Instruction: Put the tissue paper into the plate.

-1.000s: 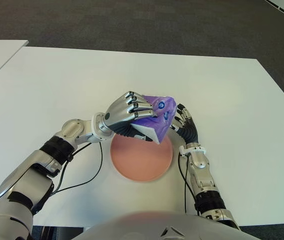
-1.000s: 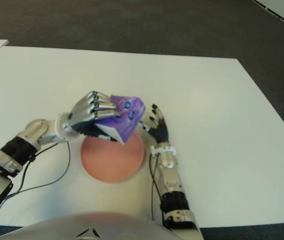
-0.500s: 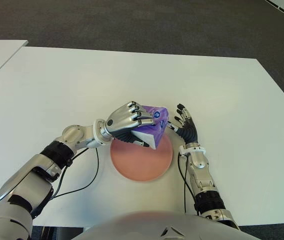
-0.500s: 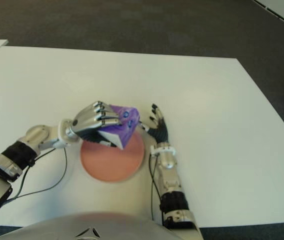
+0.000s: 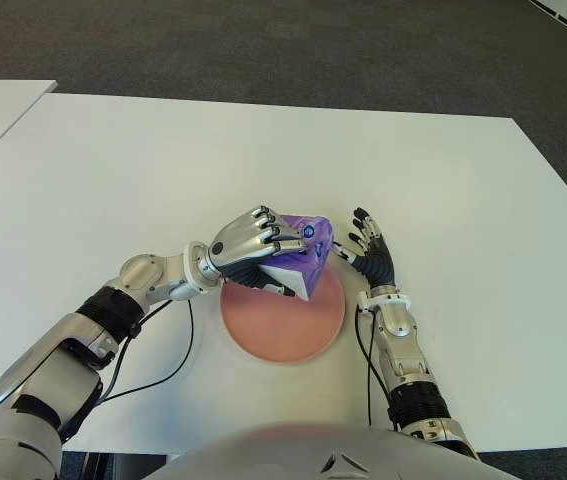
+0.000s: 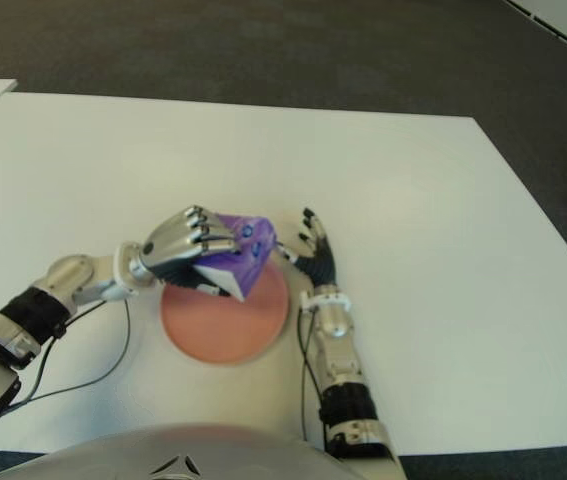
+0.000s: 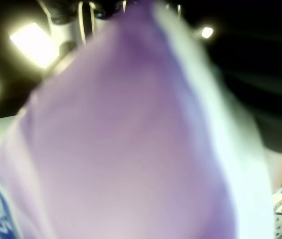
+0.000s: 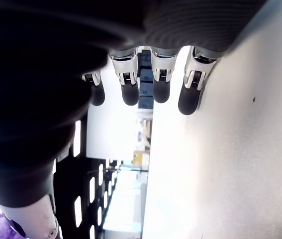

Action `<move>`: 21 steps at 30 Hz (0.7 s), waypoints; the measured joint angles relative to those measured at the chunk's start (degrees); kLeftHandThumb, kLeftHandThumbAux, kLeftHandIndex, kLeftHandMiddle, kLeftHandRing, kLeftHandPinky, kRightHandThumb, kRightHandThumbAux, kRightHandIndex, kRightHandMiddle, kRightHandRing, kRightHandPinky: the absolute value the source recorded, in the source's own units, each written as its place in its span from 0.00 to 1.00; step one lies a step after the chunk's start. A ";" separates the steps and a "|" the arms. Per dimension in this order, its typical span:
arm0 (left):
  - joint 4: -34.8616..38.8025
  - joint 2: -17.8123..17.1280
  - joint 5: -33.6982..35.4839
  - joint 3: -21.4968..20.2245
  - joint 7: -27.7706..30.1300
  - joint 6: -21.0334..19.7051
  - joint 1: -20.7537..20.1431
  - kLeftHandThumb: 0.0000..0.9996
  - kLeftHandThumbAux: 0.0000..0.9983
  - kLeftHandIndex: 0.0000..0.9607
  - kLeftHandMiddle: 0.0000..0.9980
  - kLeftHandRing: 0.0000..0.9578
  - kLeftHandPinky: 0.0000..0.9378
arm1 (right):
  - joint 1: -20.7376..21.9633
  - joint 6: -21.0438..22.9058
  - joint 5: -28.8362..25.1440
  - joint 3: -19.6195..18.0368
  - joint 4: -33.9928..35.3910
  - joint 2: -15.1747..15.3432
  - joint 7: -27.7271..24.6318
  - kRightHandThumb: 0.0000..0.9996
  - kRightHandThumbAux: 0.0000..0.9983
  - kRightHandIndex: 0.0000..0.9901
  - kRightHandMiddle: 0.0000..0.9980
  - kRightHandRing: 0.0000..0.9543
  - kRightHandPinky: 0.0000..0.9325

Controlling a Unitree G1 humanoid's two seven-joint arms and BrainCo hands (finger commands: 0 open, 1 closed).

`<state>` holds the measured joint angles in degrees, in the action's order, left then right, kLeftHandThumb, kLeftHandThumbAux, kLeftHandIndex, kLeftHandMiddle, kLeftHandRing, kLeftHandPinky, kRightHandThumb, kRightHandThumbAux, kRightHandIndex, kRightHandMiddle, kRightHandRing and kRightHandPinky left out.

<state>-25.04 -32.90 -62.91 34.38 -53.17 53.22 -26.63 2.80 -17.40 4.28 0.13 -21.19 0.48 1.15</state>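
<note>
Left eye view: the left robot hand (image 5: 253,240) has its fingers wrapped around the purple tissue paper pack (image 5: 301,262), held over the plate's (image 5: 283,330) 12 o'clock rim. The right robot hand (image 5: 367,252), fingers spread, shows at the plate's 2 o'clock.

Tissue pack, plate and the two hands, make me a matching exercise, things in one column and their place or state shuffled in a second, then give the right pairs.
Things:
1. tissue pack
2. plate
3. left hand
4. right hand

Place or state:
A. pink and round, flat on the white table
B. fingers spread, holding nothing, just right of the plate
C. purple, held over the plate's far edge
D. fingers curled around the pack

Pairs: 1-C, 2-A, 3-D, 4-B
</note>
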 measured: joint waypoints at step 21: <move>3.90 -4.22 7.91 -0.43 20.16 2.31 1.45 0.51 0.64 0.31 0.41 0.38 0.35 | 0.58 -0.72 -0.04 -0.01 -0.98 -0.03 0.17 0.11 0.74 0.00 0.03 0.03 0.07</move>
<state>-21.14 -37.12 -55.00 33.95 -33.01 55.53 -25.18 3.38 -18.12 4.24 0.12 -22.17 0.45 1.32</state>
